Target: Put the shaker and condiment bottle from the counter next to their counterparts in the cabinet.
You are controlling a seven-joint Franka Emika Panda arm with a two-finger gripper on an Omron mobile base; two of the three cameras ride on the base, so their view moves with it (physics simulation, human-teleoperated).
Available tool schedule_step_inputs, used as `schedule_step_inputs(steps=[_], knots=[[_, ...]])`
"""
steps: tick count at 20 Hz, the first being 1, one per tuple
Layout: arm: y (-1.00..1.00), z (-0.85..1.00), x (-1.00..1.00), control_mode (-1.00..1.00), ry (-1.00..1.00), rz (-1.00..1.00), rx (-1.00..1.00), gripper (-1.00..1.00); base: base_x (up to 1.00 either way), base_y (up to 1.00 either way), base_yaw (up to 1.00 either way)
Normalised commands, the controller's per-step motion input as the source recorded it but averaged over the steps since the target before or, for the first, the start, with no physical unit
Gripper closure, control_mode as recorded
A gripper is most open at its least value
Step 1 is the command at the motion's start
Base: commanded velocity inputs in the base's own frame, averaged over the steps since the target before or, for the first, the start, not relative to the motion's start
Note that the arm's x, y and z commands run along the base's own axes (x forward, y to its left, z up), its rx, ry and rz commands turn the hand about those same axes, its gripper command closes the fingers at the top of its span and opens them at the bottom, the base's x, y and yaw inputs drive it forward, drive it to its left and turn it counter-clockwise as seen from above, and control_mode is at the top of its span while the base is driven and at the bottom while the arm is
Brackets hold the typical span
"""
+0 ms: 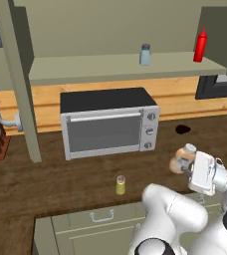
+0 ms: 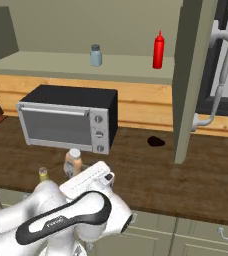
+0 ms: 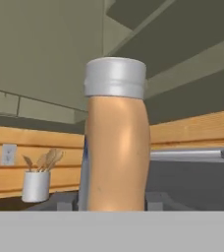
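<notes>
No readable label showed on your condiment bottle [image 3: 116, 142]; the gripper [image 1: 185, 167] grasped it above the counter [image 1: 60, 174].

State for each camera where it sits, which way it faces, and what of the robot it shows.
Left base view: behind-left of the arm, facing the toaster oven, shaker and cabinet; white arm lower right.
Right base view: behind-right, same counter; arm lower left.
Hand view: on the hand, looking along the jaws at the condiment bottle.
Both base views share the red squeeze bottle.
</notes>
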Motion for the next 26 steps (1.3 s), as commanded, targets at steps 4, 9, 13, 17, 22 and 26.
schedule_step_inputs(steps=[4,9,13,17,22,26], knots=[[0.00,0.77,-0.75,-1.00,0.00,-0.39,0.00,1.00,0.00,0.00,0.00],[0.00,0.83,-0.31,-1.00,0.04,-0.46,0.00,1.00,0.00,0.00,0.00],[-0.06,0.73,0.02,-1.00,0.16,-0.48,0.00,1.00,0.00,0.00,0.00],[-0.01,0.77,0.00,-1.00,0.18,-0.44,0.00,1.00,0.00,0.00,0.00],[0.07,1.00,0.00,-1.00,0.22,-0.35,0.00,1.00,0.00,0.00,0.00],[0.03,0.99,0.00,-1.00,0.16,-0.23,0.00,1.00,0.00,0.00,0.00]])
